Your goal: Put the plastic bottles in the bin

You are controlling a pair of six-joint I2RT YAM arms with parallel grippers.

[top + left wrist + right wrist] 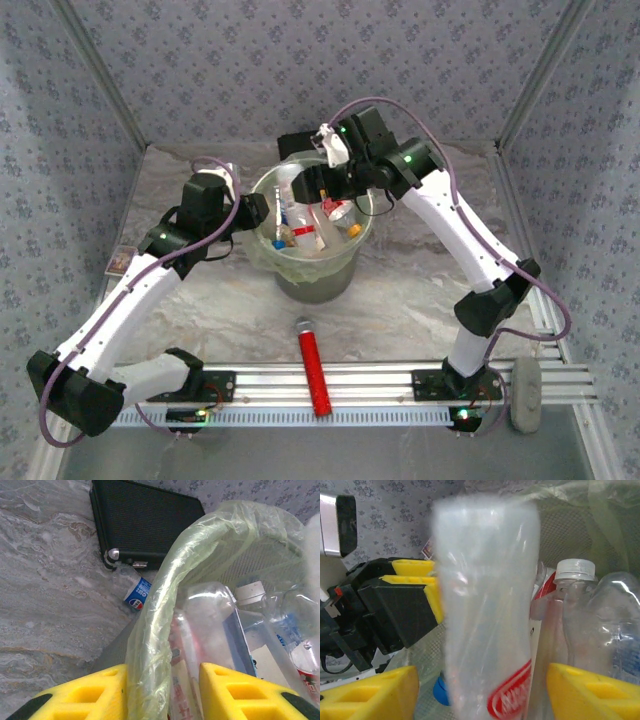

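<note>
The bin [335, 270] stands mid-table, its pale yellow-green liner [165, 580] folded over the rim, and several plastic bottles [300, 225] lie inside. My left gripper [162, 690] straddles the bin's left rim, its fingers closed on the liner-covered edge with a clear red-labelled bottle [210, 625] pressed against it. My right gripper [482, 695] hangs open over the bin's far side [330, 190]. A blurred clear bottle with a red label [485, 620] is between its fingers, touching neither. A white-capped bottle [575, 580] stands beside it. A blue-labelled bottle [136, 592] lies on the table outside the bin.
A flat black case [145, 520] lies behind the bin, next to the loose bottle. A red cylinder with a grey cap [314, 365] lies near the front rail. A grey object [525, 395] sits at the front right and a small card [120, 260] at the left wall.
</note>
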